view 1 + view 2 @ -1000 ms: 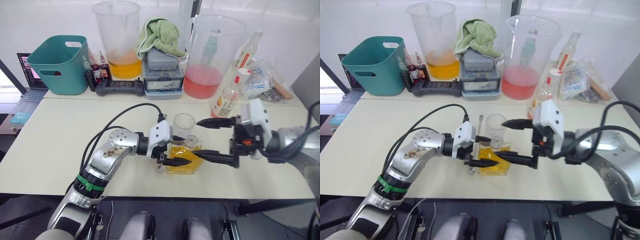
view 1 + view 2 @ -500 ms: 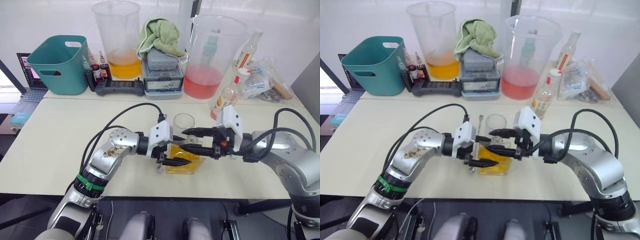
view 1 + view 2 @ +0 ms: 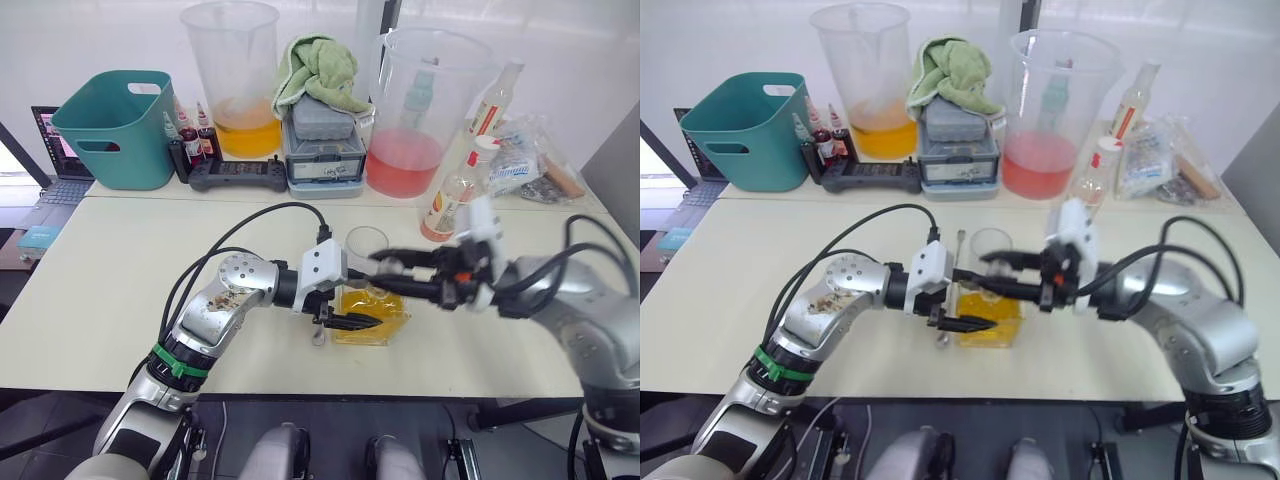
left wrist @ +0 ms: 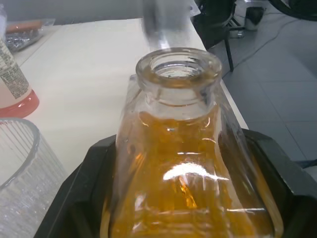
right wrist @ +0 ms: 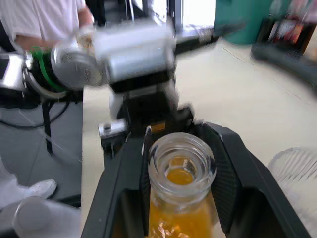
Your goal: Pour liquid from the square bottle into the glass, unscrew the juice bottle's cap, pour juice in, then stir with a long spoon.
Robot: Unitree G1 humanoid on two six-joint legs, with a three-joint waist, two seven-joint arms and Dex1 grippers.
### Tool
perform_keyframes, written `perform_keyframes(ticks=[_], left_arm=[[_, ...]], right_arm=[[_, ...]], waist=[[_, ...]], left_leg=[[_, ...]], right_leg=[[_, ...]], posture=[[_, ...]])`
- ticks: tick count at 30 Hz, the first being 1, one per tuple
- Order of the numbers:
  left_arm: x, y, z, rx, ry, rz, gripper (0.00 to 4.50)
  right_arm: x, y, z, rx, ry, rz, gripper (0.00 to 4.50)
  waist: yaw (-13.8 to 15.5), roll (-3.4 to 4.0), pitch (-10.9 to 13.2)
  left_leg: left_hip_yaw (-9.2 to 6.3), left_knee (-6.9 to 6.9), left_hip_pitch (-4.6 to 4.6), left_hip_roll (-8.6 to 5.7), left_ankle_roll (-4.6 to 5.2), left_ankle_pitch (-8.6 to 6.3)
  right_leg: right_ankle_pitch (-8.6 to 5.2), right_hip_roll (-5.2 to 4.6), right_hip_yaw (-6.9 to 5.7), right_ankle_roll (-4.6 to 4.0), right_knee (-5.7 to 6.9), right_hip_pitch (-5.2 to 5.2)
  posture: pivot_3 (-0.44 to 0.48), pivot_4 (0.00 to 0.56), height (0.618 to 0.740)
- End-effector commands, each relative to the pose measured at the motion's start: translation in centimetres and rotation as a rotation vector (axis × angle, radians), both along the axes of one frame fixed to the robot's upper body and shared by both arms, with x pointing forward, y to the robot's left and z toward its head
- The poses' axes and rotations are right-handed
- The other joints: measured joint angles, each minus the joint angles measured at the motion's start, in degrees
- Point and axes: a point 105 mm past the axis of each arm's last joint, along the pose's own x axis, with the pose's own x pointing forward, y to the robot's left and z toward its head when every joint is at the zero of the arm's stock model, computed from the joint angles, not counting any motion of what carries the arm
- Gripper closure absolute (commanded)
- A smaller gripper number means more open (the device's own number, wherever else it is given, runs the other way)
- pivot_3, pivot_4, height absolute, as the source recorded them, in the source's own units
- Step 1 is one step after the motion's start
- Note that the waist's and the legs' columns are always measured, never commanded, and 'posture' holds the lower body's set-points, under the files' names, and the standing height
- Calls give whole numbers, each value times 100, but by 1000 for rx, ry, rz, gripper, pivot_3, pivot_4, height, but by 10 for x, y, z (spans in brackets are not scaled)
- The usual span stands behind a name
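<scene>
Closing in over the last second, the right gripper [image 3: 400, 272] now holds the glass stopper above the neck of the square bottle [image 3: 368, 312], fingers closed on it. The left gripper [image 3: 965, 300] is clamped on the bottle's body, so the opening of the bottle looks under way. The uncapped bottle, holding amber liquid, stands on the table [image 3: 120, 270] just in front of the empty glass [image 3: 366, 248].
</scene>
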Motion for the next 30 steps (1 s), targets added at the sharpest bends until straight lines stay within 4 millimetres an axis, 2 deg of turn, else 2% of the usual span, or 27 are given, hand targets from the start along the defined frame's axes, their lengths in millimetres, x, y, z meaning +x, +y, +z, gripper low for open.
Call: perform_keyframes(ticks=[1,4,7,8,11,14,17,19,21,26,30], left_arm=[[2,1,-3,36,-18,8,1705],[2,0,-4,37,-19,9,1705],[2,0,-3,33,-20,12,1705],[2,0,-3,32,-20,12,1705],[1,-1,3,-4,-23,19,1705],[-1,-3,11,-40,-23,27,1705],[-1,-4,13,-53,-23,37,1705],[0,-3,15,-62,-23,50,1705],[0,-3,16,-63,-25,56,1705],[3,0,18,-64,-33,76,1705],[3,2,18,-65,-36,85,1705]], right_arm=[[1,-19,17,46,-25,-44,3401],[6,-37,21,55,-35,-115,3401],[37,-83,13,7,-75,-370,3402],[42,-92,11,-8,-82,-418,3402],[71,-149,-3,-58,-150,-707,3402],[88,-202,-22,-66,-165,-955,3402],[96,-229,-34,-54,-169,-1088,3402],[101,-253,-53,-9,-123,-1220,3402],[105,-265,-70,42,-73,-1294,3402],[106,-276,-112,50,16,-1392,3402],[106,-276,-125,71,50,-1403,3402]], waist=[[-1,-2,-1],[1,-1,-1],[1,-1,-1],[6,-1,-1],[-1,-1,-2],[-7,1,-2],[-25,3,-2],[-80,6,-3],[-113,7,-2],[-146,8,-2],[-175,16,-1]], left_leg=[[-1,0,1,1,1,-1],[-1,0,1,0,2,-1],[0,0,1,0,2,-1],[1,1,1,-2,2,-1],[3,1,1,-4,1,0],[8,1,1,-8,-2,4],[13,-1,1,-10,-3,7],[20,-6,1,-6,-6,11],[21,-8,1,-5,-10,14],[20,-10,1,-6,-10,15],[20,-11,1,-6,-9,16]], right_leg=[[0,1,-1,0,-2,2],[0,-1,2,0,-1,2],[0,-2,2,0,0,3],[0,-2,2,0,0,4],[0,-2,2,0,0,4],[0,-1,3,0,3,4],[0,2,7,0,5,11],[0,7,15,0,5,18],[0,8,15,0,4,19],[0,9,14,0,0,23],[0,8,16,0,-1,23]], posture=[[0,150,740],[0,150,740],[0,150,740],[0,150,740],[0,150,740],[0,150,740],[0,150,740],[0,150,740],[0,150,740],[0,150,740],[0,150,740]])
